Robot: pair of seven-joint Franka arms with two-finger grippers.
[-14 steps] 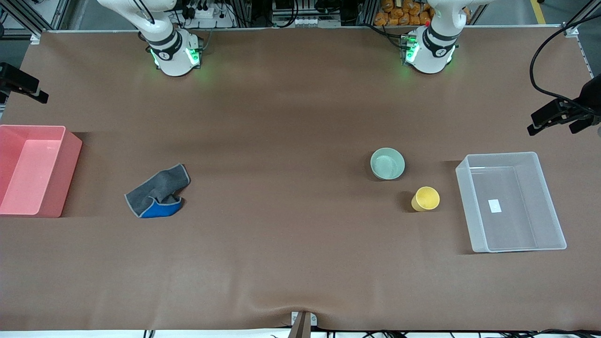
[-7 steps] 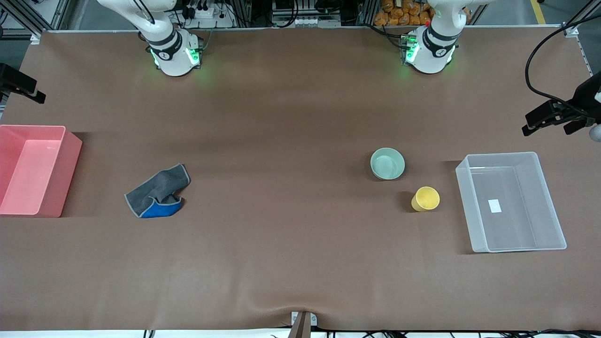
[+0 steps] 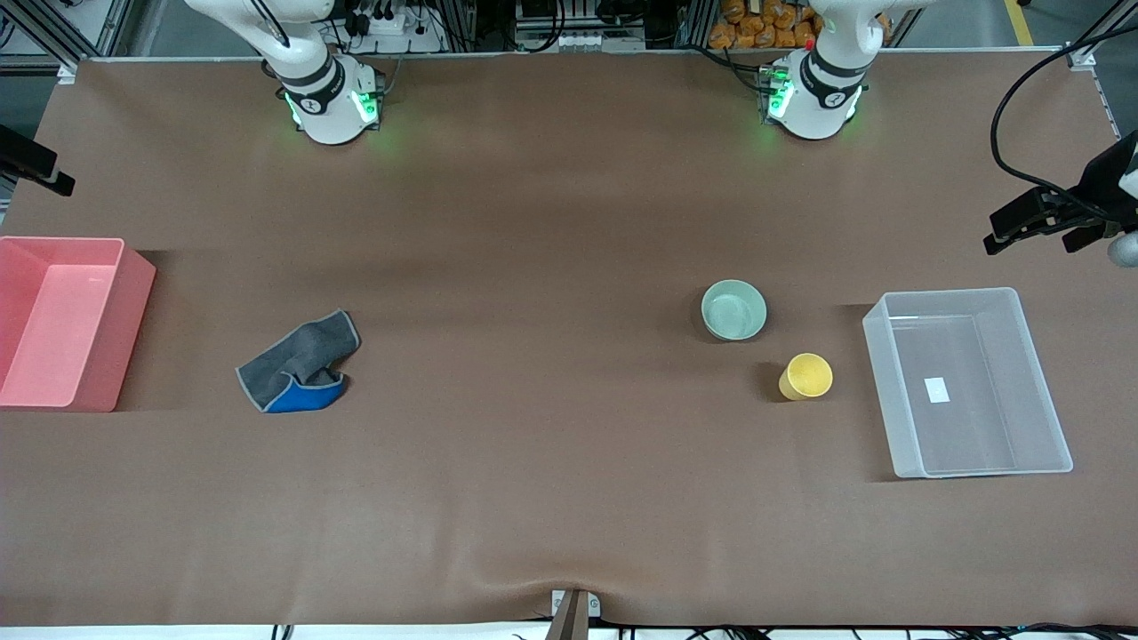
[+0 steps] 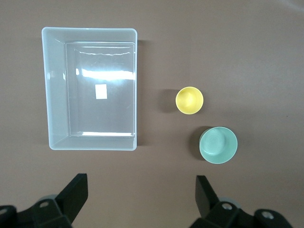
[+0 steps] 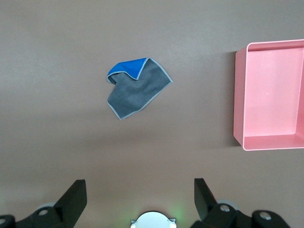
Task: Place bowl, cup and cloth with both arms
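At right centre of the front view, bowl (image 3: 733,309) and cup (image 3: 806,376) are seen beside the clear bin (image 3: 1049,391), reached soonest by the left gripper (image 4: 140,192), fingers spread | cloth (image 3: 300,363) lies lower left near the pink bin (image 3: 133,284), under the right gripper (image 5: 140,194), likewise spread, nothing held.
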